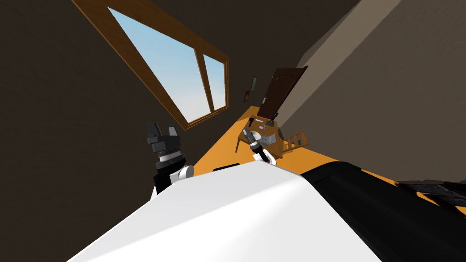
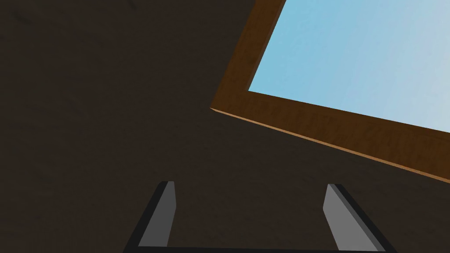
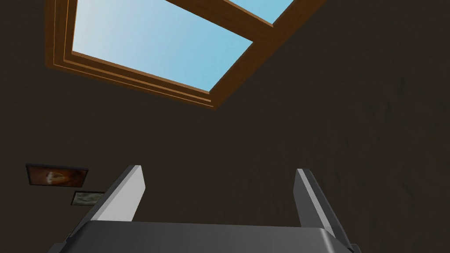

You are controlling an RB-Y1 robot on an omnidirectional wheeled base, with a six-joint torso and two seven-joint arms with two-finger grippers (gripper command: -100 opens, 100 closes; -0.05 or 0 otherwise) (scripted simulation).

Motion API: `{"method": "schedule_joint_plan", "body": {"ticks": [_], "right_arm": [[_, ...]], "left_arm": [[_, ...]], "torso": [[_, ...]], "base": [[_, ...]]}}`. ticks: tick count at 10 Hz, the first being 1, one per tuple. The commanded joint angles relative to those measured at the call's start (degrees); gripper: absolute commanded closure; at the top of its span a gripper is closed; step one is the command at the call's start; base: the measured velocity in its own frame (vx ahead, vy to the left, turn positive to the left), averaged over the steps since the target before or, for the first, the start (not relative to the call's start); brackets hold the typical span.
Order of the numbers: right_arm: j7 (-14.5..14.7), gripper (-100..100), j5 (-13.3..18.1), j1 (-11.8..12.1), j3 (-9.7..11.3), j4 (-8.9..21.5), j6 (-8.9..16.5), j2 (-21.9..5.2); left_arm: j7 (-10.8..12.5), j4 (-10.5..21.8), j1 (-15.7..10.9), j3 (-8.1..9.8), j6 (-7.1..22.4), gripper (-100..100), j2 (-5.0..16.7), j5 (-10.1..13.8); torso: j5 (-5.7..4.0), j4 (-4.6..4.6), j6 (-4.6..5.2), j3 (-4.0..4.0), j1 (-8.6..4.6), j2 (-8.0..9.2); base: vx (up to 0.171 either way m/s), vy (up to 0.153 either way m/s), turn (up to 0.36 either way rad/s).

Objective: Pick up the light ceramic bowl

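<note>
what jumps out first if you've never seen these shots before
A big brown-framed window full of blue sky on the dark wall grabs the eye first, the raised left hand, fingers open, just below it. Farther off, a small wooden table holds a white round bowl, the open right hand in front, beside a dark brown door.

- Dark brown wall on the left, running back to the far corner.
- Big window in that wall: brown wooden frame, one upright bar, clear blue sky outside. The room stays dim.
- Two small framed pictures on the same wall, past the window and near the door.
- Dark wooden door at the far end.
- Lighter grey-beige wall on the right.
- Orange floor.
- Small wooden surface in front of the door, with a wooden chair just beside it.
</note>
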Motion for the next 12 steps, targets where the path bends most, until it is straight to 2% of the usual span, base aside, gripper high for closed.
{"method": "schedule_joint_plan", "body": {"ticks": [1,2,3,4,5,6,7,9,10,12], "right_arm": [[1.3,-100,1.3,-1.3,0.7,2.9,-0.3,-2.5],[1.3,-100,1.3,-1.3,0.7,4.7,-0.3,-2.5],[2.6,-100,2.6,-2.2,1.4,6.8,-0.4,-4.7],[2.6,-100,2.6,-2.2,1.4,8.7,-0.4,-4.7],[3.9,-100,4.0,-3.2,2.2,10.6,-0.5,-6.8],[3.9,-100,4.0,-3.2,2.2,12.1,-0.5,-6.8],[5.2,-100,5.5,-4.1,3.0,13.9,-0.6,-8.9],[5.2,-100,5.5,-4.1,3.0,16.3,-0.6,-8.9],[6.7,-100,7.1,-5.0,3.8,18.3,-0.7,-11.0],[6.7,-100,7.1,-5.0,3.8,20.2,-0.7,-11.0]], "left_arm": [[0.0,0.0,0.0,0.0,0.0,0,0.0,0.0],[0.0,0.0,0.0,0.0,0.0,0,0.0,0.0],[0.0,0.0,0.0,0.0,0.0,0,0.0,0.0],[0.0,0.0,0.0,0.0,0.0,0,0.0,0.0],[0.0,0.0,0.0,0.0,0.0,0,0.0,0.0],[0.0,0.0,0.0,0.0,0.0,0,0.0,0.0],[0.0,0.0,0.0,0.0,0.0,0,0.0,0.0],[0.0,0.0,0.0,0.0,0.0,0,0.0,0.0],[0.0,0.0,0.0,0.01,0.0,0,0.0,0.0],[0.0,0.0,0.0,0.0,0.0,0,0.0,0.0]], "torso": [[0.0,0.0,0.0,0.0,0.0,0.0],[0.0,0.0,-0.03,-0.01,0.02,-0.02],[0.0,-0.01,-0.01,-0.04,0.0,-0.07],[0.0,-0.02,-0.03,-0.05,0.02,-0.08],[0.0,-0.02,0.0,-0.06,-0.01,-0.11],[0.0,-0.02,-0.03,-0.06,-0.02,-0.11],[-0.01,-0.02,0.01,-0.06,-0.05,-0.11],[-0.01,-0.02,0.0,-0.06,-0.05,-0.11],[-0.02,-0.03,0.01,-0.09,-0.11,-0.16],[-0.02,-0.03,0.01,-0.09,-0.09,-0.15]], "base": [[-0.049,0.048,0.108],[-0.033,0.042,0.065],[-0.034,0.051,0.14],[-0.025,0.037,0.049],[-0.028,0.037,0.116],[-0.025,0.03,0.074],[-0.036,0.04,0.135],[-0.015,0.022,0.024],[-0.012,0.027,0.139],[-0.007,0.015,0.031]]}}
